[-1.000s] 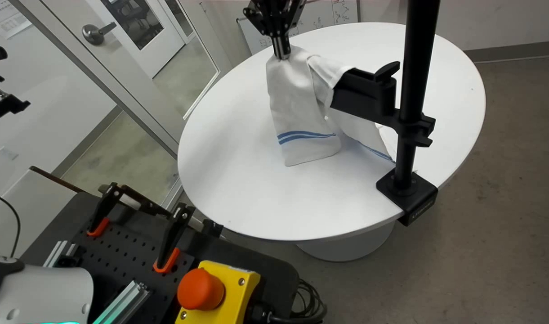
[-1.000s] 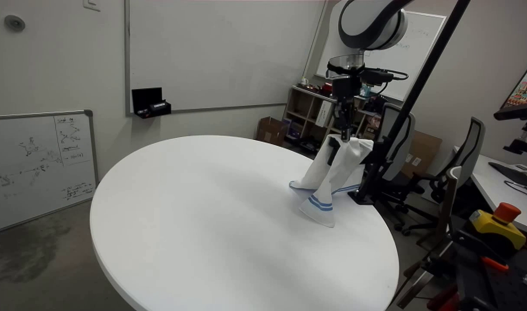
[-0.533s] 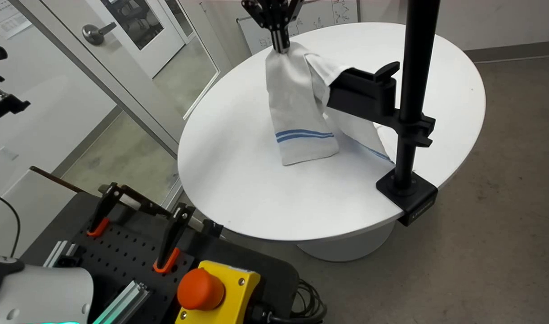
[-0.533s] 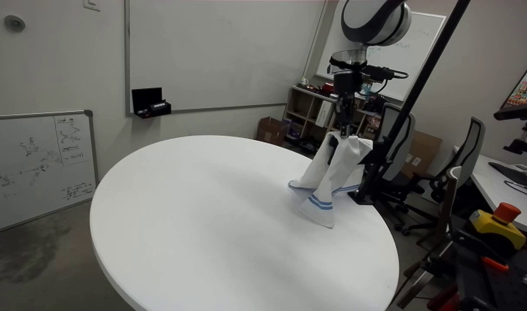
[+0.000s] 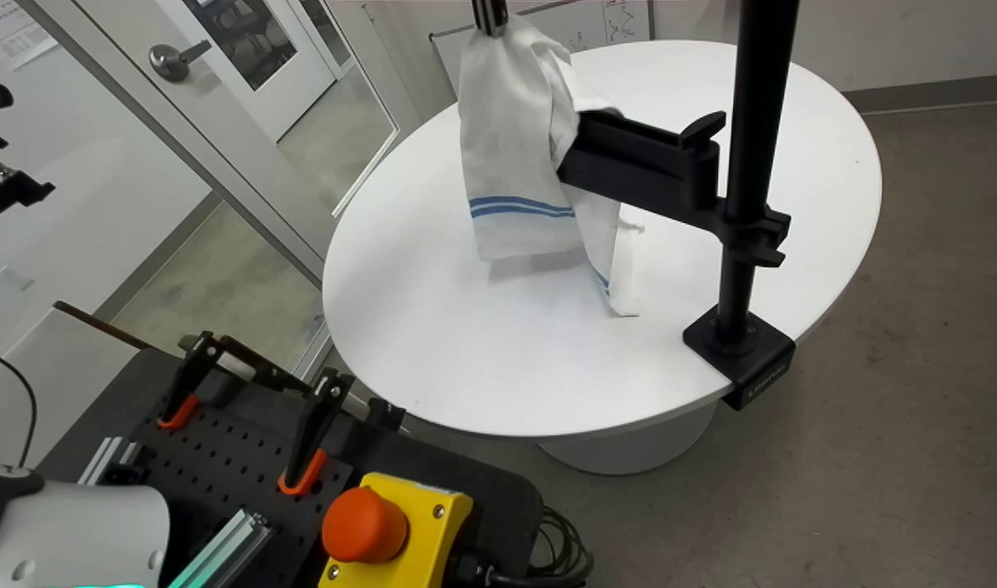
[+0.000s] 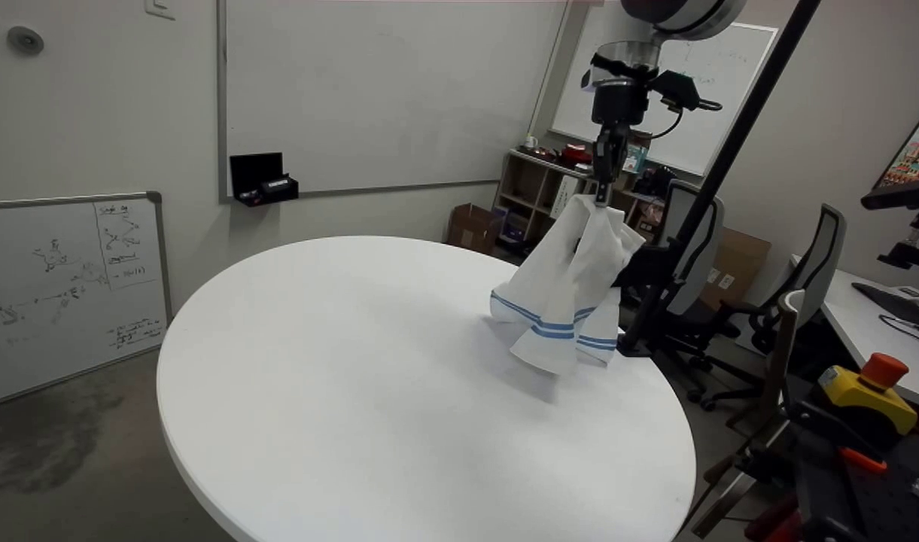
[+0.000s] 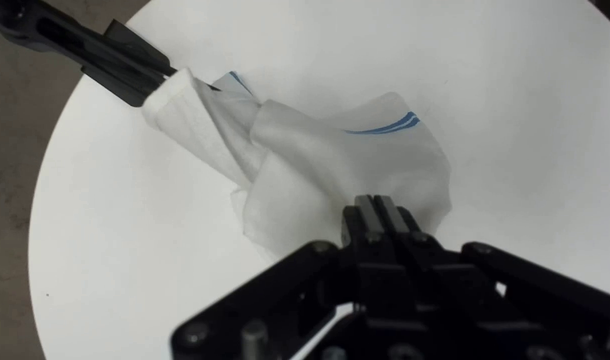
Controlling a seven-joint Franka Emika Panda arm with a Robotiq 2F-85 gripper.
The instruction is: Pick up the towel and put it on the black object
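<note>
Towel (image 5: 510, 139) is pinched at its peak by the gripper (image 5: 492, 34), tips pressed together on it, upper centre of an exterior view. Part of it is draped over the end of the black bar (image 5: 641, 166), seen upper left in the wrist view. Its blue-striped lower part is seen against the white table (image 5: 433, 343).

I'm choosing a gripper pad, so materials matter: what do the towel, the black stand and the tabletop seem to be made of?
The towel: matte fabric, perhaps cotton, as it hangs in soft folds. The black stand: probably coated metal, maybe with plastic parts, given its rigid shape and low sheen. The tabletop: smooth, perhaps laminate, judging by its even white surface; paint is possible too.
</note>
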